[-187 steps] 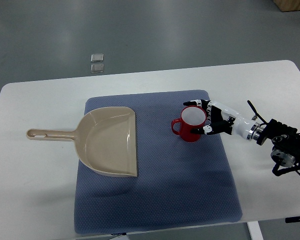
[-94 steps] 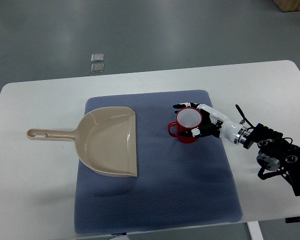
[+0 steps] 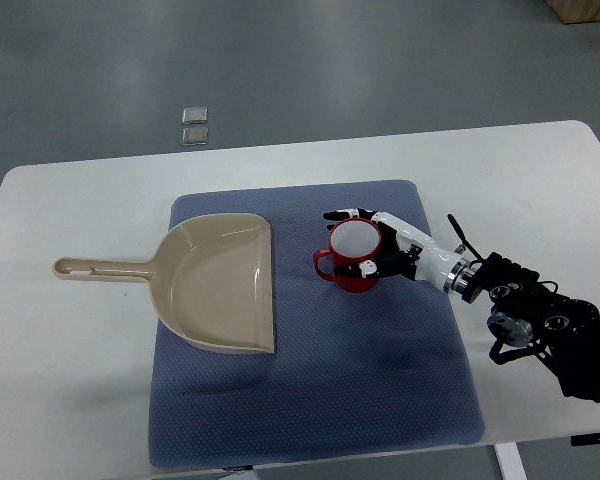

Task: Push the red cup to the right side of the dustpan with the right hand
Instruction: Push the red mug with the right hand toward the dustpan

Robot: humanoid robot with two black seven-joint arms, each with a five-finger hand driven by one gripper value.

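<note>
Your right hand (image 3: 378,244) cups the red cup (image 3: 352,257), fingers curled round both sides. You will find the dustpan (image 3: 220,282) left of it, apart, on the blue mat (image 3: 380,370).

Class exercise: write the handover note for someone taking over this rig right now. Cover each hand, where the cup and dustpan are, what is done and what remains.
Right hand: fingers cupped around the red cup, pushing it left.
Left hand: out of view.
Red cup: upright on the blue mat, handle toward the dustpan, a gap still between them.
Done: cup has slid leftward over the last second.
Left: probably a short further push, then withdraw.
</note>
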